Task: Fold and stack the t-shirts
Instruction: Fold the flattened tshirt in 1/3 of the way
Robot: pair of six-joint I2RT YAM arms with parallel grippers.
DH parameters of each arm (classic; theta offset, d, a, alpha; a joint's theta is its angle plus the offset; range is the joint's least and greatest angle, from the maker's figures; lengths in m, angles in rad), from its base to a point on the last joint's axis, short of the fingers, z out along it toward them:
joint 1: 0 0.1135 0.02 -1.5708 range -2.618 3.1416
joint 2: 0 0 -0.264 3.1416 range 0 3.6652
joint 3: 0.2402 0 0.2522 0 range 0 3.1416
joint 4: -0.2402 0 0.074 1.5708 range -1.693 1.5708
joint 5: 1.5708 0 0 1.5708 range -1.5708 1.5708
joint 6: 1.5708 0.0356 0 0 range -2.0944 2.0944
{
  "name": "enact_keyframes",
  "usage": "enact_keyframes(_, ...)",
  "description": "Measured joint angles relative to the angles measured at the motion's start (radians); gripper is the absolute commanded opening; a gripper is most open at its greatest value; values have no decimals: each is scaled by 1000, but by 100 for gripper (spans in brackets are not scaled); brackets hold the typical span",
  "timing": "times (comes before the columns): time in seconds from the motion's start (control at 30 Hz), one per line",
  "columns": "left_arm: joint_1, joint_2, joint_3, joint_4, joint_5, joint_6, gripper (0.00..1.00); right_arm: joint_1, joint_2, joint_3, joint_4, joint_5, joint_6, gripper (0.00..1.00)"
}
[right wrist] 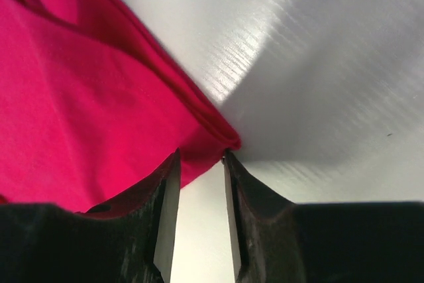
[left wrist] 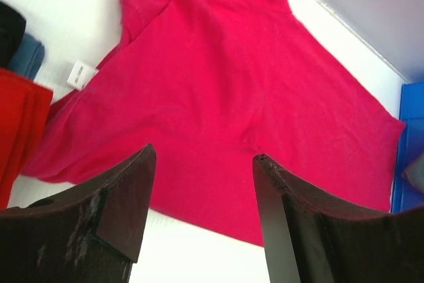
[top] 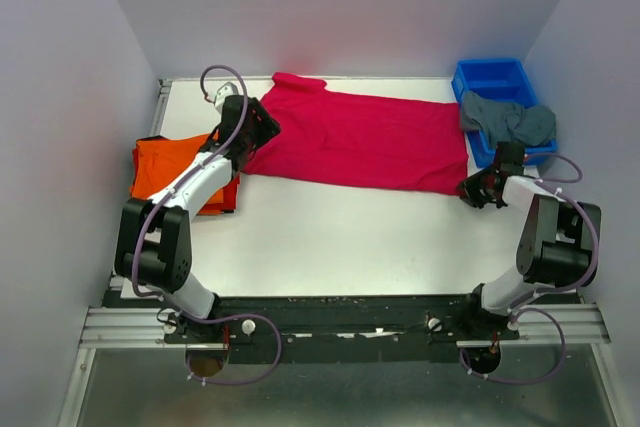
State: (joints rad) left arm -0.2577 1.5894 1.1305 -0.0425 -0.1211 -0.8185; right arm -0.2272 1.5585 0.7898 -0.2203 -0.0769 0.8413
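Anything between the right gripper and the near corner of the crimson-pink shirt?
Nothing visible. The right gripper has its open fingertips right at the hem corner of the crimson-pink shirt, with only table surface showing beside it.

Plain pale grey walls (top: 60,97) enclose a white table (top: 330,247), with a metal rail (top: 110,327) along its near edge.

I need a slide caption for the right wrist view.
Right gripper, narrowly open, at a corner of the crimson-pink t-shirt.

Nothing legible anywhere: the small white sewn tag (left wrist: 81,74) at the crimson-pink cloth t-shirt's (left wrist: 252,97) edge is too small to read.
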Motion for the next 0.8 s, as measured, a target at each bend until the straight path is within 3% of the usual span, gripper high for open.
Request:
enact_keyframes(0.1, -2, -18, -43, 0, -3, -22, 72, 0, 33, 6, 11, 6, 34, 30)
enact_keyframes(0.17, -5, -25, -59, 0, -12, -40, 72, 0, 43, 11, 14, 11, 47, 9)
enact_keyframes(0.23, -6, -39, -76, -4, -30, -63, 71, 0, 45, 11, 14, 24, 57, 1)
enact_keyframes(0.53, -39, -131, -166, -59, -121, -172, 70, -37, -70, -14, -18, 84, 41, 1)
enact_keyframes(0.8, -116, -233, -332, -100, -228, -280, 61, -99, -168, -109, -20, 135, 16, 1)
